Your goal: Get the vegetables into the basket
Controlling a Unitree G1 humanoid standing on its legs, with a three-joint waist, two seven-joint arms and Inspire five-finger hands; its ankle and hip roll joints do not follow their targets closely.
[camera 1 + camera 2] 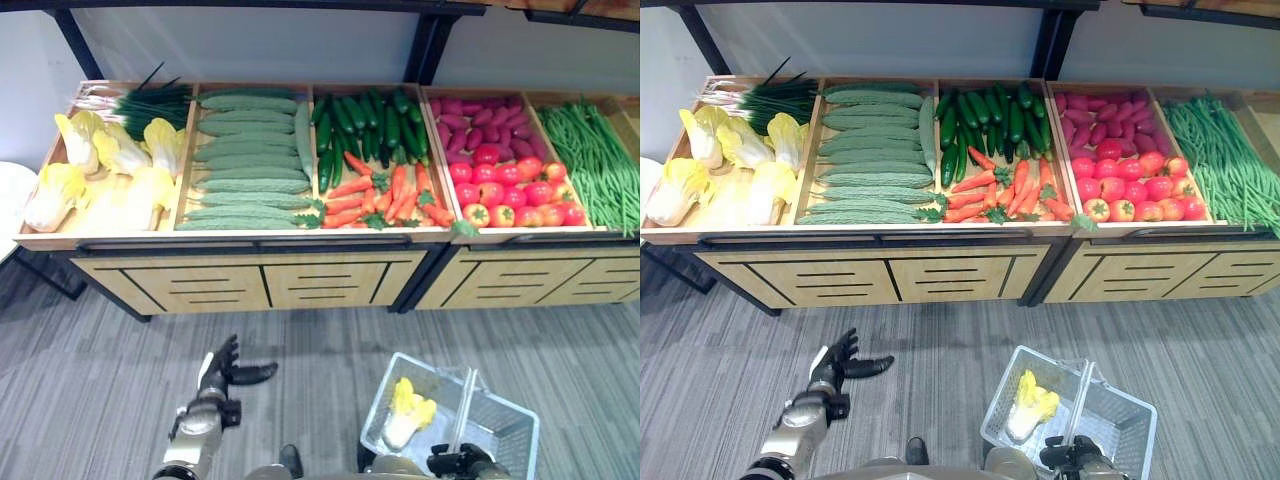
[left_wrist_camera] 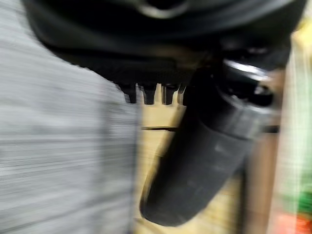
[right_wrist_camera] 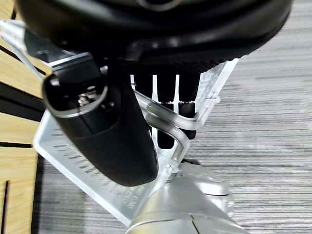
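1 basket [image 1: 500, 425], 1 cabbage [image 1: 408, 412] inside; 2 stands [image 1: 250, 280].

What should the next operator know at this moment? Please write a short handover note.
Left hand: open, holding nothing, above the floor in front of the display.
Right hand: curled round the handle of the basket.
Done: one cabbage lies in the basket.
Left: the other cabbages, cucumbers, carrots and tomatoes are on the display.

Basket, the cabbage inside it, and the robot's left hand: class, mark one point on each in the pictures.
basket [image 1: 515, 425], left eye view, on its far right rim.
cabbage [image 1: 408, 412], left eye view, on its pale leafy middle.
left hand [image 1: 220, 370], left eye view, on the palm; fingers relaxed, holding nothing.
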